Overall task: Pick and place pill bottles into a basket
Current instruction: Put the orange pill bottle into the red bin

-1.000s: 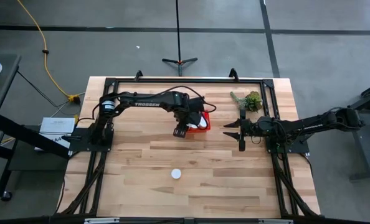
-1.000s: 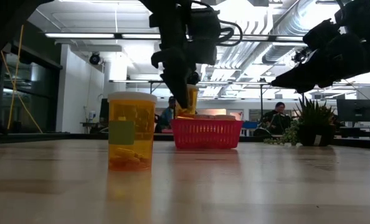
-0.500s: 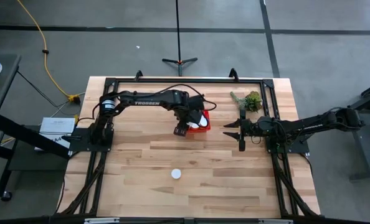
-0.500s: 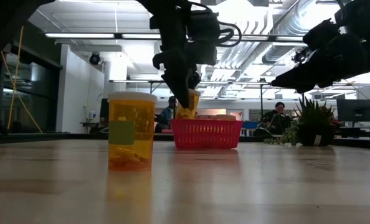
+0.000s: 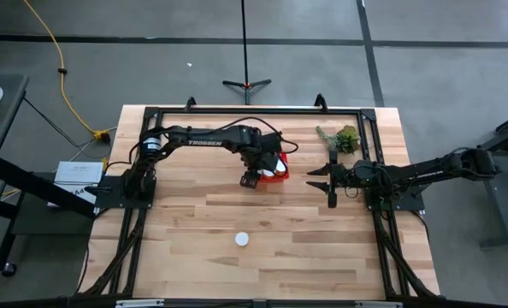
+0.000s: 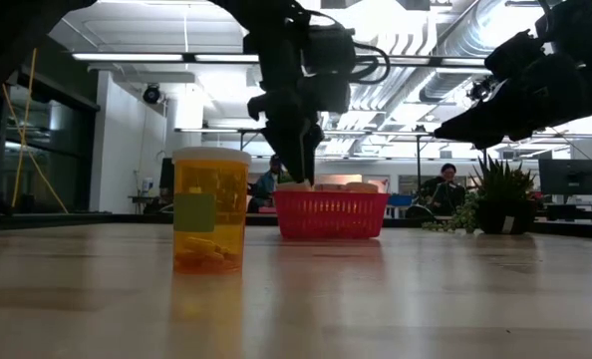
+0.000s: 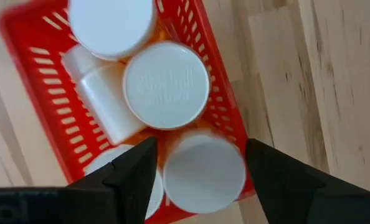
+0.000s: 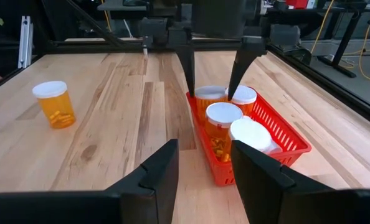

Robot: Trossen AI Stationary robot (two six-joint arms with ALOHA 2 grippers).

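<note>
Over the near end of the red basket (image 5: pixel 275 166), toward the far middle of the bench (image 5: pixel 194 257), my left tool (image 5: pixel 252 179) hangs with its fingers spread and nothing between them; a capped bottle (image 7: pixel 203 172) sits in the basket right below the gap. My right tool (image 5: pixel 320 179) waits off to the basket's right, fingers also spread, with bare wood between it and the basket. The plant sprig (image 5: pixel 343 137) lies near the far right edge. The whole near half of the bench lies open around one lone bottle (image 5: pixel 242 239). I count five pill bottles (image 7: pixel 166 85) in the basket, four standing and one all-white one lying down, plus the one outside: six. A second ago my left tool held an amber bottle above the basket rim; now that bottle is down inside and released.
</note>
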